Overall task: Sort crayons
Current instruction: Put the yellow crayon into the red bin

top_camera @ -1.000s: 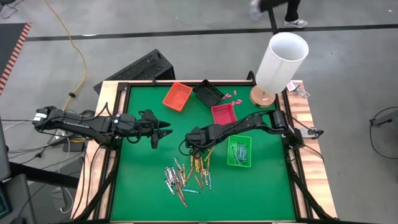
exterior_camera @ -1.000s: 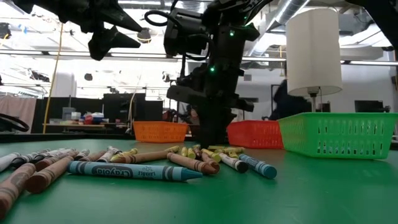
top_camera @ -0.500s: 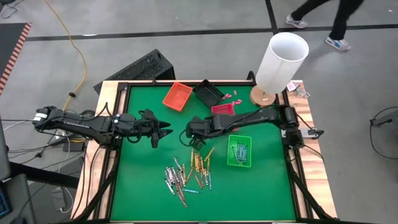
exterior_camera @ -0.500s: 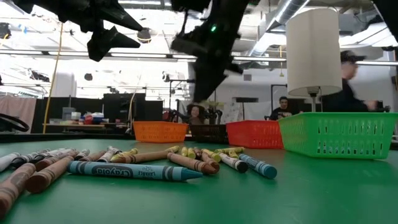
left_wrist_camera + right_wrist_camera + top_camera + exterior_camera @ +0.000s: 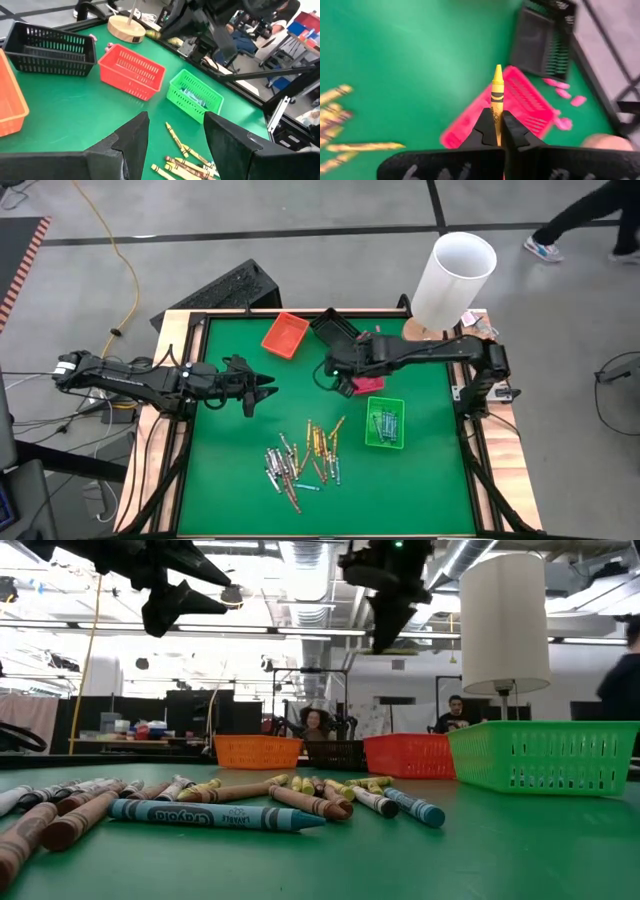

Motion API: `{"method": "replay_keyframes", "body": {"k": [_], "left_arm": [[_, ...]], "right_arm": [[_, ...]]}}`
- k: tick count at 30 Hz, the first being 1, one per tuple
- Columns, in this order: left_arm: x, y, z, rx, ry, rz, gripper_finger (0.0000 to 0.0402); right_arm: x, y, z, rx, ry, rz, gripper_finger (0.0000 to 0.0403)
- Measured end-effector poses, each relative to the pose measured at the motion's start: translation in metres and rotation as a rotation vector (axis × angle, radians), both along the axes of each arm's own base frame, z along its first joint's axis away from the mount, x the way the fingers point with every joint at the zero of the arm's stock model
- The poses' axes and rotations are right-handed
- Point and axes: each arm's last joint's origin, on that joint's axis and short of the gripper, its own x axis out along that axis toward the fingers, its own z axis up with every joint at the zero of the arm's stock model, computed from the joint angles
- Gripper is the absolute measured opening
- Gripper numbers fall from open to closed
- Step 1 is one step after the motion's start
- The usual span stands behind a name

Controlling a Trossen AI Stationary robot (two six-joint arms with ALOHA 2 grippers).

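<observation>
**Asker:** Between the right gripper's (image 5: 497, 131) fingers (image 5: 482, 131), what is there?

**Describer:** One yellow crayon (image 5: 496, 95), pinched upright, its tip pointing away from the wrist. That gripper hangs above the table, over the red tray (image 5: 366, 384) close to the centre of the green mat (image 5: 240, 460). Seen from table height it is up near the ceiling lights, well clear of everything.

**Asker:** Where are the other crayons?

**Describer:** Looking straight down, a loose heap of crayons (image 5: 303, 458) lies at about six o'clock from the mat's centre, yellow ones nearest the middle and grey, brown and blue ones further out toward seven o'clock. From table height a light blue crayon (image 5: 216, 813) lies across the front of that heap. A green tray (image 5: 385, 423) at about four o'clock has a few sticks inside.

**Asker:** And the other trays?

**Describer:** A black tray (image 5: 333, 328) sits at twelve o'clock and an orange tray (image 5: 285, 334) at eleven. Tiny pink bits (image 5: 562, 93) lie on the mat beside the black tray.

**Asker:** The left arm?

**Describer:** The left gripper (image 5: 262, 391) hovers at nine o'clock, jaws partly open with nothing between them, apart from the heap.

**Asker:** Anything beyond the mat?

**Describer:** A white lamp (image 5: 453, 278) on a round wooden base stands at the one o'clock corner, and a person's legs (image 5: 590, 220) cross the floor beyond it.
</observation>
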Motion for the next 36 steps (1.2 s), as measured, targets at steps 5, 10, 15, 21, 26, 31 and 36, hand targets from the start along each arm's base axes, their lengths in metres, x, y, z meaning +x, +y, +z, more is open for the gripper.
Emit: {"method": "replay_keyframes", "body": {"k": [5,10,15,21,26,31,36], "left_arm": [[0.000,0.000,0.000,0.000,0.000,0.000,0.0180],[0.000,0.001,0.000,0.006,-0.001,0.032,0.0180],[0.000,0.002,0.000,0.010,-0.004,0.078,0.0180],[-0.001,0.003,0.001,0.004,-0.015,0.107,0.0180],[-0.001,0.003,0.001,-0.010,-0.019,0.112,0.0180],[-0.001,0.004,0.001,0.004,-0.019,0.150,0.0180],[-0.001,0.005,0.001,0.006,-0.020,0.179,0.0180]], "right_arm": [[-0.021,-0.018,-0.004,-0.011,0.005,-0.061,0.0000],[-0.040,-0.035,-0.015,0.031,0.002,-0.117,0.0000],[-0.049,-0.045,-0.045,0.056,0.026,-0.134,0.0000],[-0.045,-0.062,-0.076,0.084,-0.042,-0.094,0.0000],[-0.038,-0.074,-0.075,0.102,-0.162,-0.035,0.0000],[-0.035,-0.083,-0.072,0.090,-0.213,0.012,0.0000],[-0.037,-0.094,-0.082,0.138,-0.267,0.056,0.0000]]}}
